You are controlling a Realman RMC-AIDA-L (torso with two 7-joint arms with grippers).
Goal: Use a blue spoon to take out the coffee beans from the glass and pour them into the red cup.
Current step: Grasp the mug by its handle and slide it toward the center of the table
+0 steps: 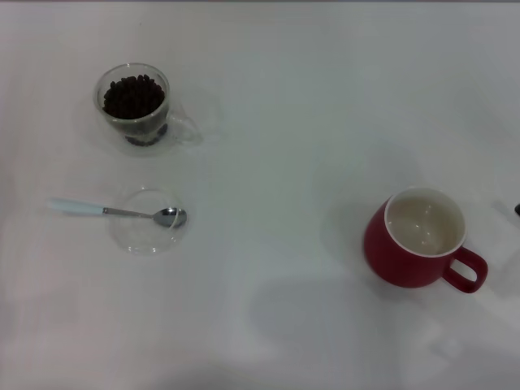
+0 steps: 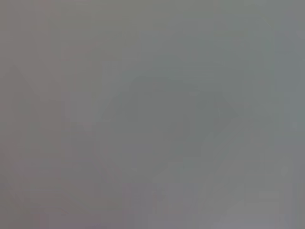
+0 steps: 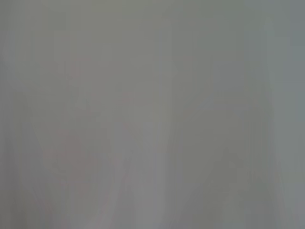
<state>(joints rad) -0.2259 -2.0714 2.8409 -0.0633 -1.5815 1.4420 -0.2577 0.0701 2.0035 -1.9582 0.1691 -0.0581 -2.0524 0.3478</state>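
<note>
In the head view the glass [image 1: 138, 110] stands at the far left of the white table, its handle pointing right, filled with dark coffee beans [image 1: 133, 96]. Nearer, the blue spoon [image 1: 114, 211] lies flat with its pale handle pointing left and its metal bowl resting on a flat clear glass dish [image 1: 146, 231]. The red cup [image 1: 418, 240] stands upright at the right, its cream inside empty, its handle pointing right and toward me. Neither gripper shows in any view. Both wrist views show only plain grey.
A small dark thing [image 1: 517, 210] touches the right edge of the head view. The white table [image 1: 276, 162] stretches between the glass and the red cup.
</note>
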